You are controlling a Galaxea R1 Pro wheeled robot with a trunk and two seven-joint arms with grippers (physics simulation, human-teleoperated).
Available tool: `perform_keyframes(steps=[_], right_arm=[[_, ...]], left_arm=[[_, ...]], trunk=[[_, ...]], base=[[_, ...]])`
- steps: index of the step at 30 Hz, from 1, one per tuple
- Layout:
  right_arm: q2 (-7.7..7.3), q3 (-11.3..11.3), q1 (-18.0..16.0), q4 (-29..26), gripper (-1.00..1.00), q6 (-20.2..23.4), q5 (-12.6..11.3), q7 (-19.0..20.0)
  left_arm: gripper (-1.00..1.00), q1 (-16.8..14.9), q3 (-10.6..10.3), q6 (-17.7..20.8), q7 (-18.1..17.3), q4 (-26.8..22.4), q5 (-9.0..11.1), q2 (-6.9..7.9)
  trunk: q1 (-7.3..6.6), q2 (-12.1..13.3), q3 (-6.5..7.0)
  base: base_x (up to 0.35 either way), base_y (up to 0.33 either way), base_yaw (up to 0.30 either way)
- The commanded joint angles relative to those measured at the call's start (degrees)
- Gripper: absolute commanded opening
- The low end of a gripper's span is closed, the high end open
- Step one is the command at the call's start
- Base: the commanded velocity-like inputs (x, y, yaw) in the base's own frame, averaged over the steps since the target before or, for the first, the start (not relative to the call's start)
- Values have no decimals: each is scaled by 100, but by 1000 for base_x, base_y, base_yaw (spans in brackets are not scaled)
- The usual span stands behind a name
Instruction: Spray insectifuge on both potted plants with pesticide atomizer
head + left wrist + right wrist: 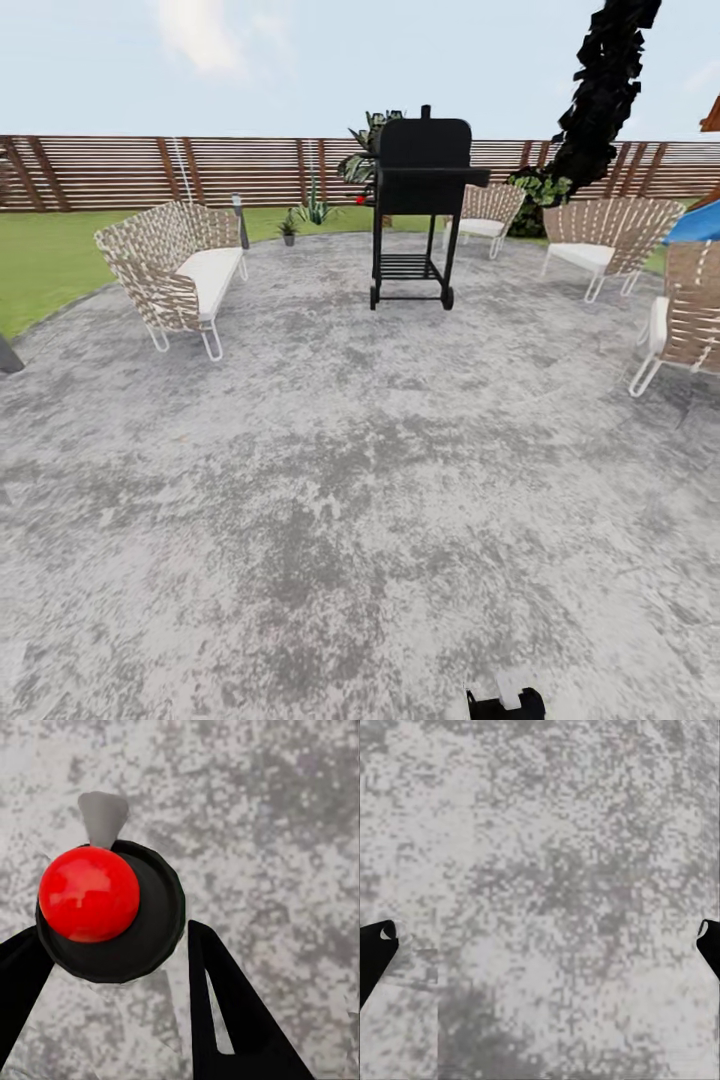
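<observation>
Pesticide atomizer (109, 911) — red-capped, black body, pinched between the left gripper (112, 967) fingers, hanging over the patio (330, 470). Right gripper (540, 945) fingers spread wide, holding nothing. Potted plants (289, 228) sit far off by the fence (120, 170) on the lawn edge. I'd drive between the sofa (180, 270) and the grill (420, 210) — both narrow the way — keeping the nozzle level.

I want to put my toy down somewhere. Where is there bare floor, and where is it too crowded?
The wide grey patio is bare between the woven bench, the black grill and the woven chairs. It gets crowded along the far edge, where the grill, chairs and a small potted plant cluster before the fence.
</observation>
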Motion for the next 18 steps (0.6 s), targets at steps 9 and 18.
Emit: perform_keyframes(steps=[9,18], right_arm=[[-9,-5,-4,4,100,-13,67,-41],[-18,-5,-2,4,100,-13,69,-41]], left_arm=[[-100,-5,26,-21,24,8,-61,-2],[-100,-5,26,-21,24,9,-61,-2]], trunk=[[2,-1,-5],[2,-1,-5]], base=[[339,0,93],[340,0,1]])
